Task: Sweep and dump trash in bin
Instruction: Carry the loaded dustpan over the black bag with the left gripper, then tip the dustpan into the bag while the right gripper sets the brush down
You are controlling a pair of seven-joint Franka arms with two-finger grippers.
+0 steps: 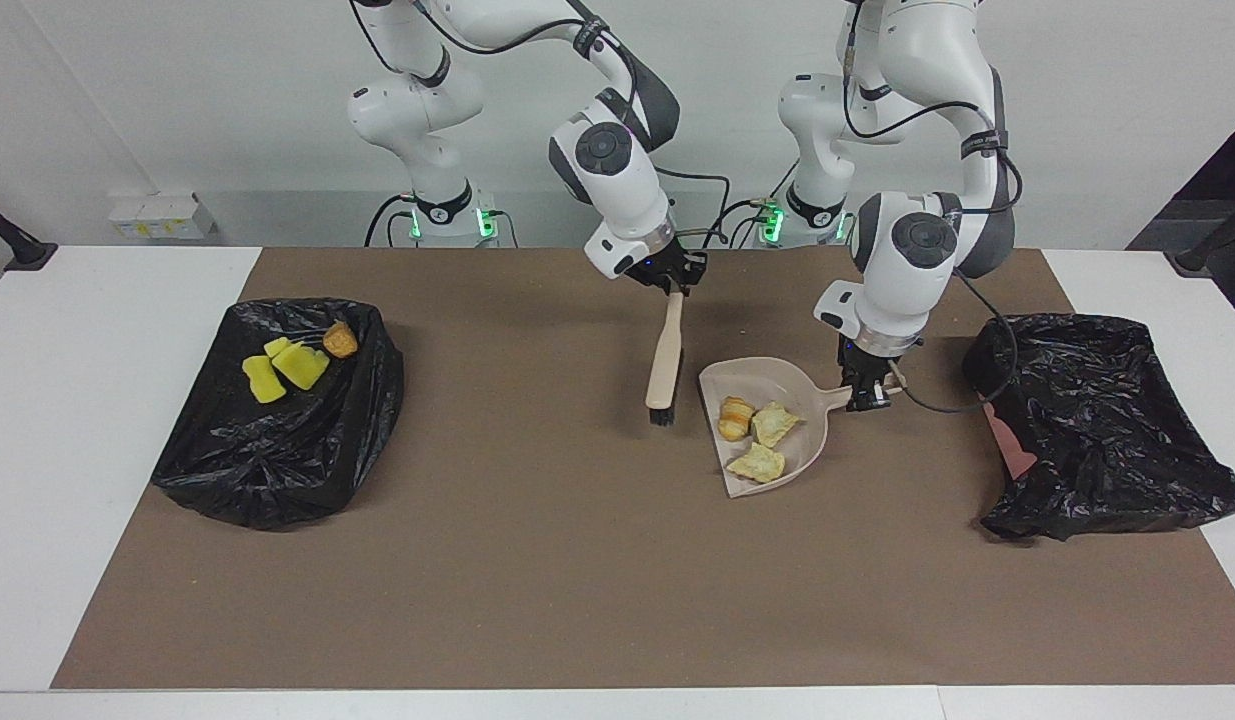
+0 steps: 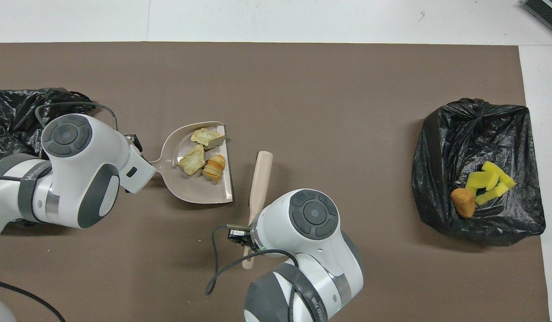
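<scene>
your left tool (image 1: 867, 398) is clamped on the dustpan (image 1: 777, 395) handle, three pale trash pieces (image 1: 757, 432) lying in it. your right tool (image 1: 674, 287) grips the brush (image 1: 664, 360), raised beside the pan. yellow and orange pieces (image 1: 295, 360) sit in the bin (image 1: 277, 450) toward the right arm's end of the desk.

Beige chunks (image 1: 755, 440) in dustpan (image 1: 812, 440)

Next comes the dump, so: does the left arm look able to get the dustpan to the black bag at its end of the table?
Probably yes: the left gripper grips the dustpan handle, and bare mat separates it from that black bag.
</scene>
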